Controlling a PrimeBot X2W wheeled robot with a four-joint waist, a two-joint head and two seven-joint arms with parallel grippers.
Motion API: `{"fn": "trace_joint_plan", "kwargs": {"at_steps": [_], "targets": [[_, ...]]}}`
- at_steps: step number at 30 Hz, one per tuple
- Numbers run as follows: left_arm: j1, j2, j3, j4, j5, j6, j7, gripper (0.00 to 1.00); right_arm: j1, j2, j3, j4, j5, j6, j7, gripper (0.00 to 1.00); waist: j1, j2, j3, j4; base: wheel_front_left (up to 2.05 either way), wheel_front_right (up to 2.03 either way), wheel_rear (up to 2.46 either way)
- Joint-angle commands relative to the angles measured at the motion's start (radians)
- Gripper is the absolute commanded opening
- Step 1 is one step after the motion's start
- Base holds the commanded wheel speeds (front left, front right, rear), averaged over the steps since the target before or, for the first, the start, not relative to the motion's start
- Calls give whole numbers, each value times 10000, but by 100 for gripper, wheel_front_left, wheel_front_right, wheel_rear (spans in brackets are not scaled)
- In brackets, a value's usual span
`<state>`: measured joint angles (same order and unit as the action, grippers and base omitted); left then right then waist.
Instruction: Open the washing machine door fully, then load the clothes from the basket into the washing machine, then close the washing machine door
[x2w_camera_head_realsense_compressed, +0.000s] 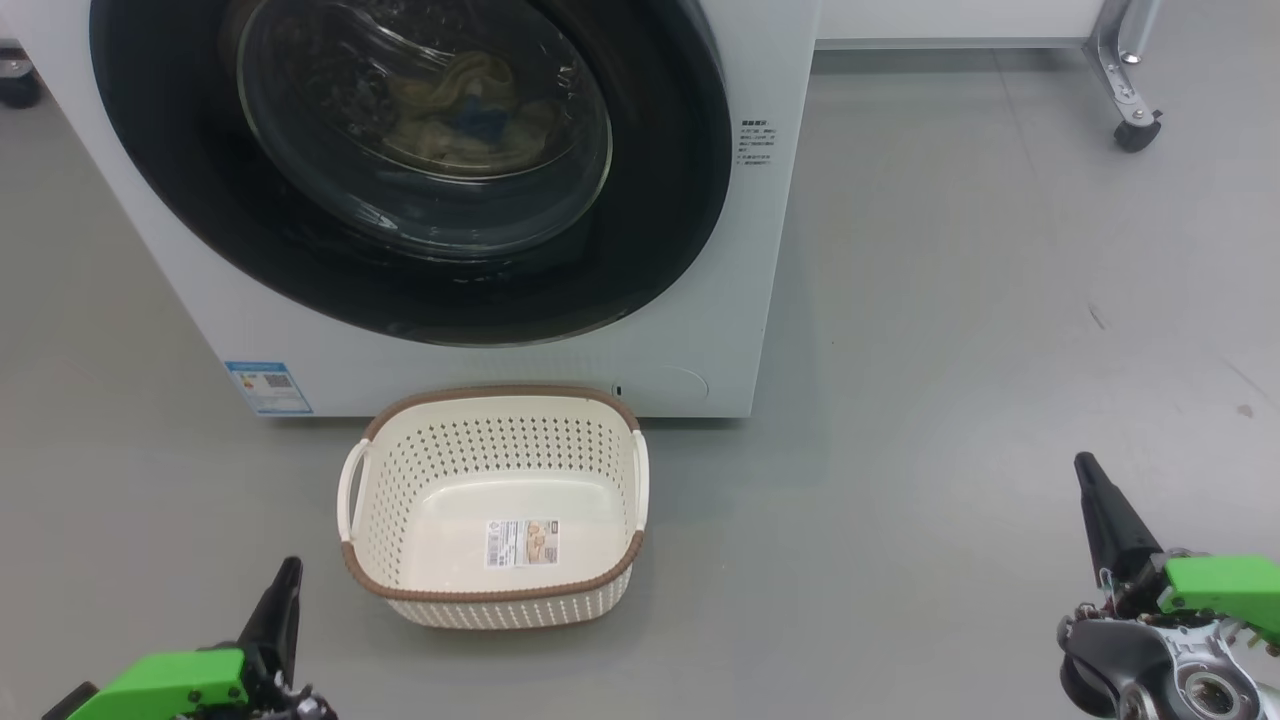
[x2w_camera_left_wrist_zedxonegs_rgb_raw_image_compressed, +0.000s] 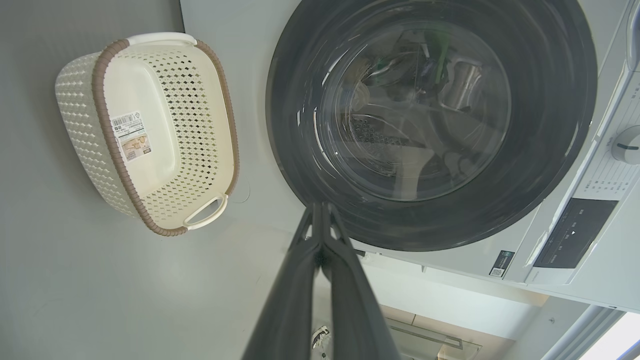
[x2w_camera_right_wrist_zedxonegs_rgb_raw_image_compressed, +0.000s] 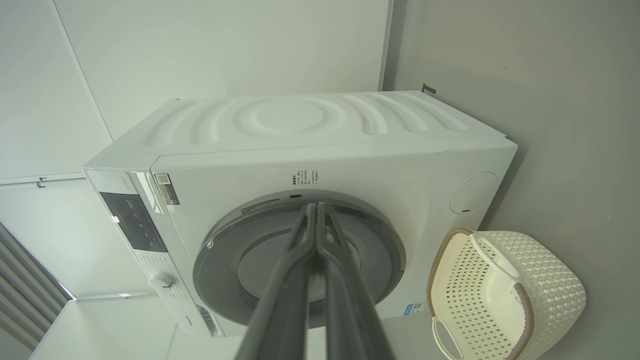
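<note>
Left gripper (x2w_camera_head_realsense_compressed: 289, 578) low at the near left, fingers pressed together, nothing between them. Right gripper (x2w_camera_head_realsense_compressed: 1092, 485) low at the near right, same: fingers together, holding nothing. Both hang over bare grey floor (x2w_camera_head_realsense_compressed: 950, 300), well apart from everything.

Basket (x2w_camera_head_realsense_compressed: 480, 450) sits upright on the floor between the grippers and the machine, just in front of the washing machine's (x2w_camera_head_realsense_compressed: 720, 330) base; cannot tell if it touches. Nothing in it but the label (x2w_camera_head_realsense_compressed: 521, 543) on its bottom.

Washing machine door (x2w_camera_head_realsense_compressed: 660, 200) lies flat against the front with no gap seen at the black rim. Clothes (x2w_camera_head_realsense_compressed: 450, 100) are behind the glass bowl, inside the drum: a pale yellow heap with a blue patch. Blue sticker (x2w_camera_head_realsense_compressed: 268, 387) low on the front's left. Caster wheel (x2w_camera_head_realsense_compressed: 1138, 130) of some frame far right.

Judgement: task looks done, or at its last check.

Risks:
- Door may only be resting, not latched; a flush rim doesn't prove a click, and it could swing open.
- Fabric caught at the gasket would stop the latch; the edge is hidden behind the rim, so cannot tell.
- Any forward roll or low arm sweep could shove or tip the light basket.
</note>
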<state>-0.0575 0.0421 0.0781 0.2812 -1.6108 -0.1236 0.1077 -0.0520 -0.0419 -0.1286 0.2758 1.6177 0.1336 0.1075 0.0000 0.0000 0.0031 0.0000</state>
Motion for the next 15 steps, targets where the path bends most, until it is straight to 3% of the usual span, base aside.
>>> {"fn": "trace_joint_plan", "kwargs": {"at_steps": [1, 15], "targets": [[-506, 84, 364, -361, 29, -71, 62, 0, -559, -93, 151, -311, -89, -29, 55, 0, 0, 0, 0, 0, 0, 0, 0], [-506, 83, 365, -361, 30, -71, 62, 0, -559, -91, 148, -311, -91, -29, 57, 0, 0, 0, 0, 0, 0, 0, 0]]}}
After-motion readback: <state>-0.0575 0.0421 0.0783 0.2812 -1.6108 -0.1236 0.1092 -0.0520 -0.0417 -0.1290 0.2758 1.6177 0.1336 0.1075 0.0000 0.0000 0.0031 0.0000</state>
